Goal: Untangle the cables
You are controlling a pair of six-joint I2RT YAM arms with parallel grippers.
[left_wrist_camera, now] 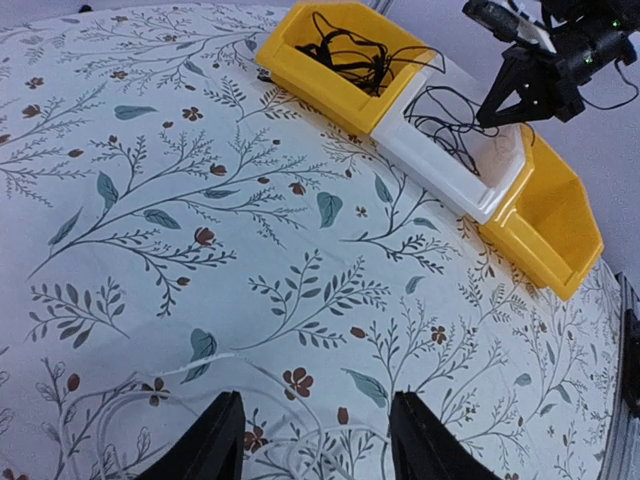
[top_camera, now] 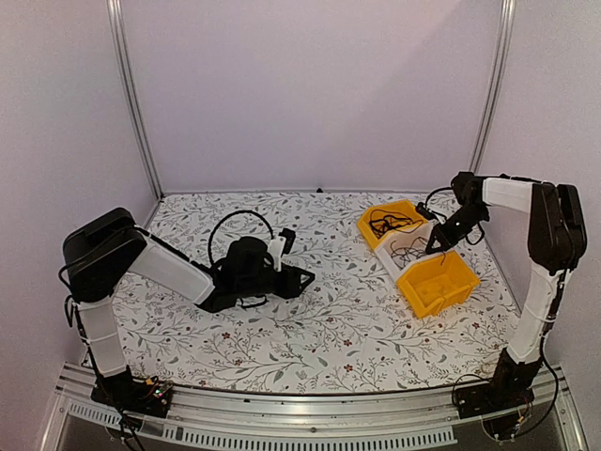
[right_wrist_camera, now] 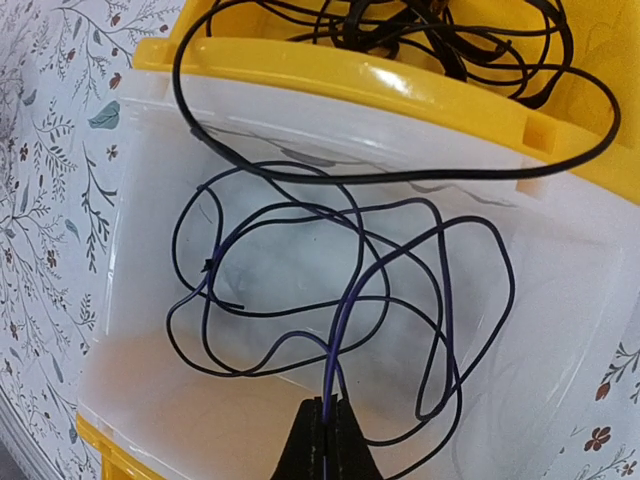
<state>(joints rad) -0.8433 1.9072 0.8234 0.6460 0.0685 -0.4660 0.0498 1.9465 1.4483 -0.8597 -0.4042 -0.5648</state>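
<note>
My right gripper [right_wrist_camera: 327,425] is shut on a thin dark cable [right_wrist_camera: 350,270] whose loops lie in the clear white bin [right_wrist_camera: 150,380]. In the top view this gripper [top_camera: 434,249] hangs over that bin [top_camera: 399,258]. A thicker black cable [right_wrist_camera: 400,177] drapes from the far yellow bin [right_wrist_camera: 330,70] over the shared rim. More black cables [left_wrist_camera: 350,50] are piled in that yellow bin. My left gripper [left_wrist_camera: 315,445] is open low over the flowered cloth, and a thin white cable [left_wrist_camera: 310,415] curls on the cloth between its fingers [left_wrist_camera: 215,440], untouched.
Three bins stand in a row at the right rear: yellow [top_camera: 385,221], white, then a near yellow bin [top_camera: 439,285] with nothing visible in it. The flowered tablecloth [top_camera: 357,319] covers the table. Metal posts [top_camera: 131,103] rise at the back corners.
</note>
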